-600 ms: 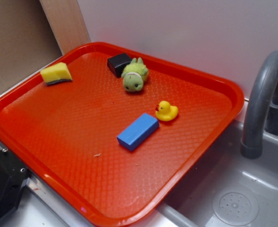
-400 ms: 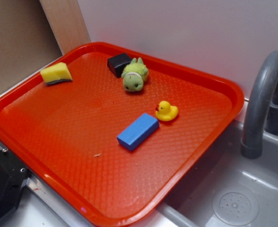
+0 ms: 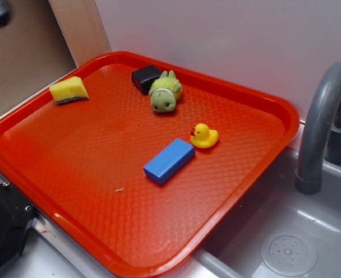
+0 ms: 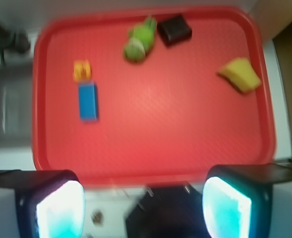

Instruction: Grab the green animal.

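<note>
Exterior view: the green animal lies at the far side of the red tray, near the back rim, and touches or nearly touches a black block just behind it. A yellow sponge sits well apart at the tray's far left corner. A yellow duck and a blue block rest close together near the tray's middle, clear of the target. A grey faucet stands over the sink beside the tray.

Wrist view: the gripper hangs high above the near tray edge with its fingers spread wide and holding nothing.

Hazards, as a judgement: the approach is long. A descent slightly too far back would pinch the black block alongside the plush. A shallow closure may slip off the soft, rounded body.
</note>
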Motion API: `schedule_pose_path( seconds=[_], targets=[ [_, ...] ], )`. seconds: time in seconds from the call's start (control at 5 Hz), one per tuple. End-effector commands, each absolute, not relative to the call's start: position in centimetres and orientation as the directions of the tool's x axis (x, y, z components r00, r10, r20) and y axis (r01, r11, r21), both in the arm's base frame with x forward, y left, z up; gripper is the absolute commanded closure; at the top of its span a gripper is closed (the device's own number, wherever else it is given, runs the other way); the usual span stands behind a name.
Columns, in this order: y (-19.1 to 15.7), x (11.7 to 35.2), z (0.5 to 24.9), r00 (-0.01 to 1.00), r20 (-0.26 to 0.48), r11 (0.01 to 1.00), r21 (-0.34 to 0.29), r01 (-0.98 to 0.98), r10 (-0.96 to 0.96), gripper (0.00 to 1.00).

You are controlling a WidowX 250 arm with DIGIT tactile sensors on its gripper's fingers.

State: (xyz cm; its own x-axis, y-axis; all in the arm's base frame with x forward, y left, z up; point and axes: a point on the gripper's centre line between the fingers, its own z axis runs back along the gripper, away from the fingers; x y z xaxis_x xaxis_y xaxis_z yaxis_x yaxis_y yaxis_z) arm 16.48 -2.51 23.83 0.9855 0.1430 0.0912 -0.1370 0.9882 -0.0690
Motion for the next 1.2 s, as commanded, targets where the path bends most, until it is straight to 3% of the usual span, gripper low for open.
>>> schedule_pose_path(
  seconds=[0.0,0.2,0.4,0.6,1.0],
  targets=[
    [-0.8,23.3,24.6,0.930,0.073,0.924,-0.169,-0.344,0.360,0.00],
    [-0.7,25.6,23.0,0.917,0.081,0.914,-0.151,-0.377,0.391,0.00],
    [-0.9,28.0,19.3,0.922,0.062,0.920,-0.110,-0.375,0.383,0.00],
    [-1.0,29.2,15.6,0.936,0.022,0.933,-0.083,-0.349,0.352,0.00],
    [-3.0,29.6,9.2,0.957,-0.039,0.958,0.043,-0.284,0.286,0.00]
  ],
)
